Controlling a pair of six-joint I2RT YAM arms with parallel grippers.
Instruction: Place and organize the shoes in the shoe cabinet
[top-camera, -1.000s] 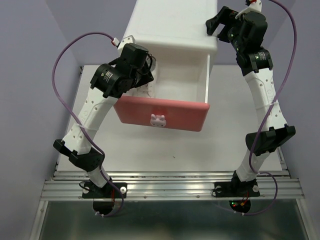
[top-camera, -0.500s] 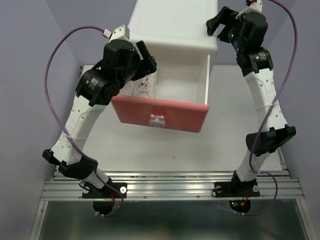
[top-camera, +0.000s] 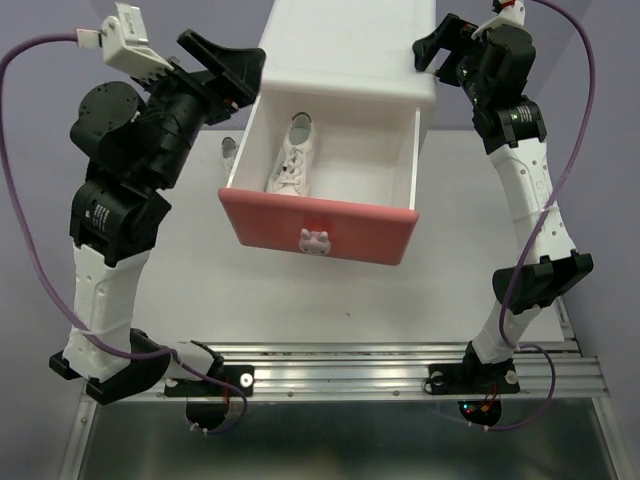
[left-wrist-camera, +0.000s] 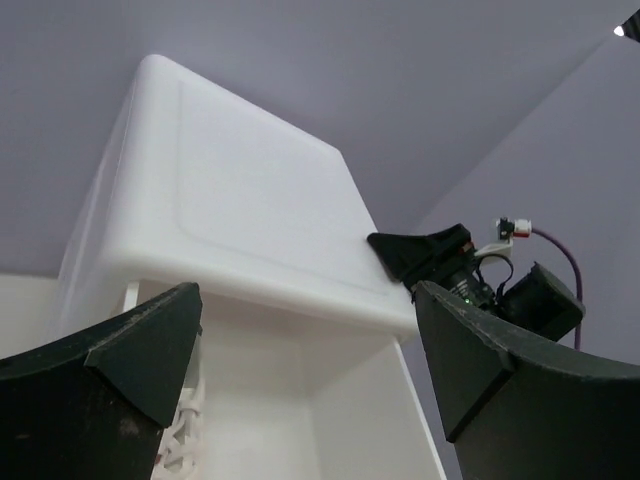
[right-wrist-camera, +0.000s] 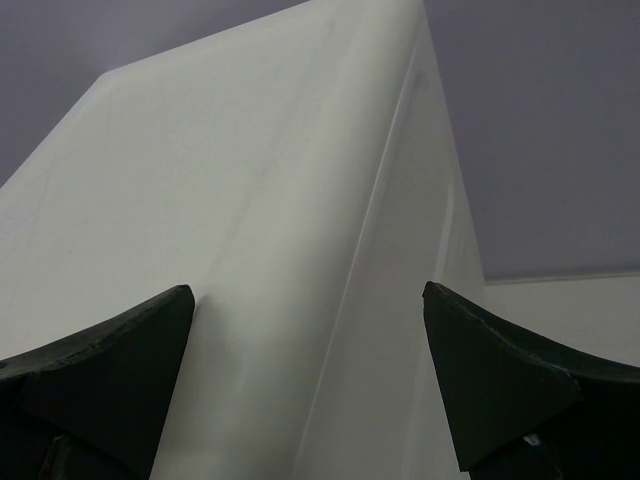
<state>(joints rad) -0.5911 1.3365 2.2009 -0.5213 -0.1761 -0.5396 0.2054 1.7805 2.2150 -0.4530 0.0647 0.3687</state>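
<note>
A white shape (top-camera: 228, 150) on the counter (top-camera: 300, 300) peeks out from behind the left arm, too hidden to name. That arm rears high to the left of the shoe cabinet (top-camera: 350, 50), with the left fingers (top-camera: 248, 78) spread wide and empty. One drawer (top-camera: 320, 225) with a pink front stands pulled out. One white shoe (top-camera: 290, 160) lies inside it, toward the left. The right arm reaches up, and the right fingers (top-camera: 428, 45) are parted at the cabinet's top right corner, gripping nothing. Whether they touch the cabinet is unclear.

White table (top-camera: 350, 300) under the shoe cabinet (top-camera: 345, 45)
</note>
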